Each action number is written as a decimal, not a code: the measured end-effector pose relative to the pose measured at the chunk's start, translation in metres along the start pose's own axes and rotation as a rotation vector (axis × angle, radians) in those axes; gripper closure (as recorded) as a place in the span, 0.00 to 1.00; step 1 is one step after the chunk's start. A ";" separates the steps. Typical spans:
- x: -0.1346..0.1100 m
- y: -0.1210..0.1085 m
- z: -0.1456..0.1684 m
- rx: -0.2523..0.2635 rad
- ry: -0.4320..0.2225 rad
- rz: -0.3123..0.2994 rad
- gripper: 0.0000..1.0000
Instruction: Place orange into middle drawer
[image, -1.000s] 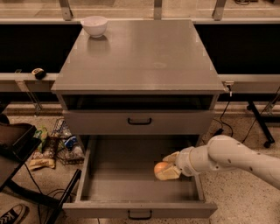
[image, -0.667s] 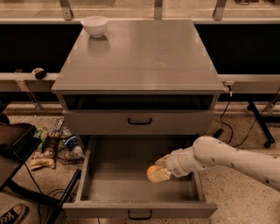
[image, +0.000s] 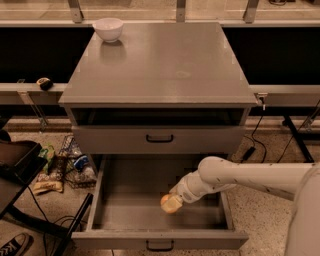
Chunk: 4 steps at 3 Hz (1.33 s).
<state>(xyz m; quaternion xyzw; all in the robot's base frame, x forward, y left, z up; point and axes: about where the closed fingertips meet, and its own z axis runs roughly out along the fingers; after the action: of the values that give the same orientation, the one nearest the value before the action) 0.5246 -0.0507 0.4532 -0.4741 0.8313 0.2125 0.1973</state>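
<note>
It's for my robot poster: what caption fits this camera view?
The gripper holds the orange low inside the open middle drawer of the grey cabinet.

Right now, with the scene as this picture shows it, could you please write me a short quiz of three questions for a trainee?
1. Fill in: the white bowl stands at the back ___ corner of the cabinet top, as seen in the picture.
2. True or false: the orange lies beside the white bowl.
3. Where is the gripper?
A) at the white bowl
B) over the floor of the open middle drawer, holding the orange
C) out of view

Key: 1 left; 2 false; 3 B.
</note>
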 end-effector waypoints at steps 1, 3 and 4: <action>0.011 -0.003 0.021 0.011 0.044 0.020 1.00; 0.015 0.001 0.042 0.020 0.078 0.024 0.84; 0.015 0.001 0.042 0.020 0.078 0.024 0.61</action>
<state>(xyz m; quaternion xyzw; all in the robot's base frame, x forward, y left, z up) 0.5222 -0.0384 0.4100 -0.4702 0.8460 0.1879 0.1669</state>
